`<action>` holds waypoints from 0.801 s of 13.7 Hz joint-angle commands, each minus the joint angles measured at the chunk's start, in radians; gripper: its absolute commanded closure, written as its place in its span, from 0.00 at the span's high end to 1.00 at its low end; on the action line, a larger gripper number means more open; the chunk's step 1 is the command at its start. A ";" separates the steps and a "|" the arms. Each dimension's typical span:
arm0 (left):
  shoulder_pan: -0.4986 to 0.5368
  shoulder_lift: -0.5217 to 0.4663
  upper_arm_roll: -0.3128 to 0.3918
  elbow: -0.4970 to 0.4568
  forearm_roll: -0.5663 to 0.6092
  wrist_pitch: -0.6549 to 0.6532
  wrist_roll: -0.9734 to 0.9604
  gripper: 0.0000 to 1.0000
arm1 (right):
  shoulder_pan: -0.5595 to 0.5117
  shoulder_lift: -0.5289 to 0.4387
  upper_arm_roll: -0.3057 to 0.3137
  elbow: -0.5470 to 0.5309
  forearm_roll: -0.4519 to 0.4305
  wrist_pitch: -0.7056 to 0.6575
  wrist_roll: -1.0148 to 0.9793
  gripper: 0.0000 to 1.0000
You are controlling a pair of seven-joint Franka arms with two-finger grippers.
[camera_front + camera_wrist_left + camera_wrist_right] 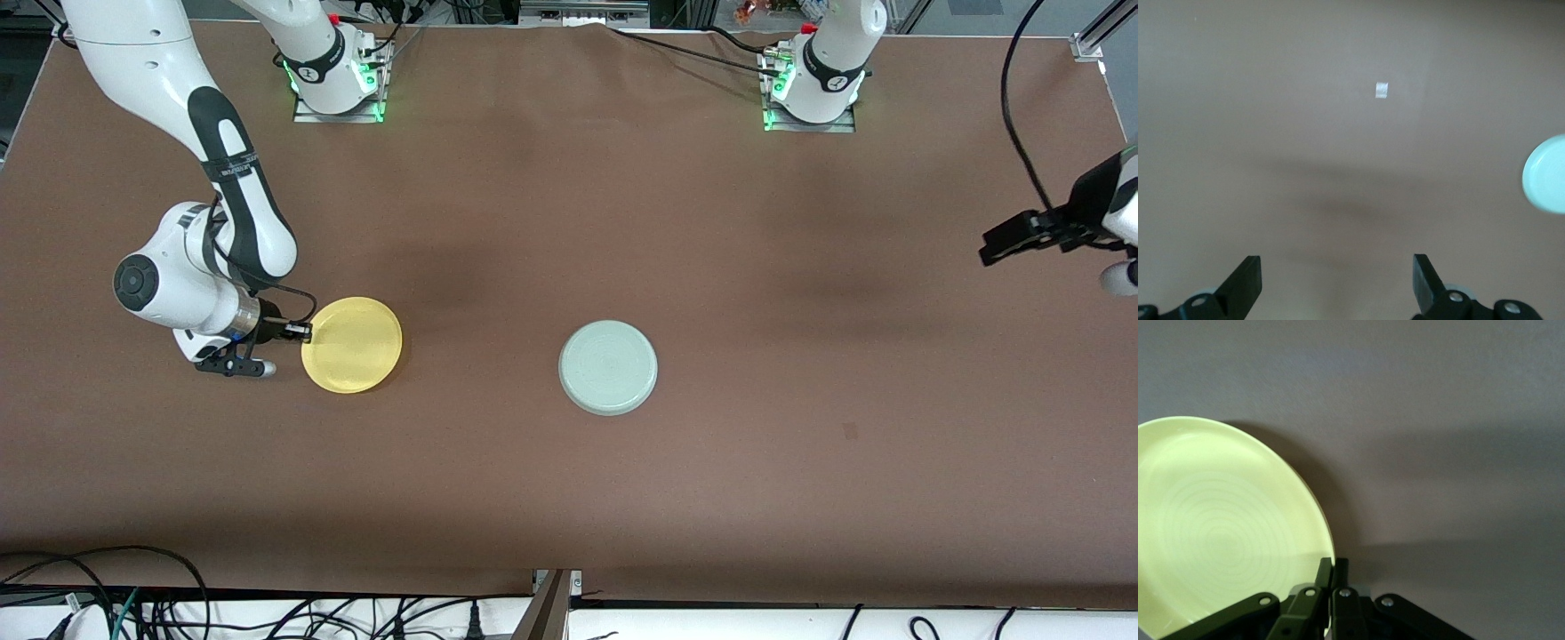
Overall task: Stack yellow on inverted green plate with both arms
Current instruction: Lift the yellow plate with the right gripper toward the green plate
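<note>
The yellow plate (pixel 353 345) is toward the right arm's end of the table. My right gripper (pixel 300 332) is shut on its rim on the side toward that end. In the right wrist view the fingers (pixel 1325 570) pinch the plate (pixel 1218 527), which casts a dark shadow on the table past its edge. The pale green plate (pixel 608 368) lies upside down near the table's middle, with faint rings showing. It also shows at the edge of the left wrist view (pixel 1546 175). My left gripper (pixel 1000 244) is open and empty, up over the left arm's end (pixel 1337 267).
The brown table (pixel 569 222) carries a small white mark (pixel 1381 89) in the left wrist view. The arm bases (pixel 338 84) stand along the farthest edge. Cables (pixel 133 604) hang below the edge nearest the camera.
</note>
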 commanded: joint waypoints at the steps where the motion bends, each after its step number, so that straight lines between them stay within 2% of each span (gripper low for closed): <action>1: -0.005 -0.087 0.007 -0.135 -0.038 0.007 0.031 1.00 | 0.017 -0.024 0.007 0.039 0.015 -0.058 0.068 0.00; 3: -0.005 -0.091 0.007 -0.147 -0.061 0.009 0.031 1.00 | 0.019 -0.025 0.010 0.086 0.016 -0.150 0.079 0.00; 5: -0.006 -0.089 0.007 -0.147 -0.064 0.009 0.032 1.00 | 0.019 -0.027 0.045 0.151 0.016 -0.225 0.181 0.00; 9: 0.006 -0.061 0.005 -0.131 -0.069 0.009 0.043 1.00 | 0.025 -0.024 0.151 0.209 0.016 -0.230 0.364 0.00; 11: 0.009 -0.057 0.005 -0.128 -0.065 0.009 0.045 1.00 | 0.060 -0.024 0.167 0.229 0.015 -0.230 0.445 0.00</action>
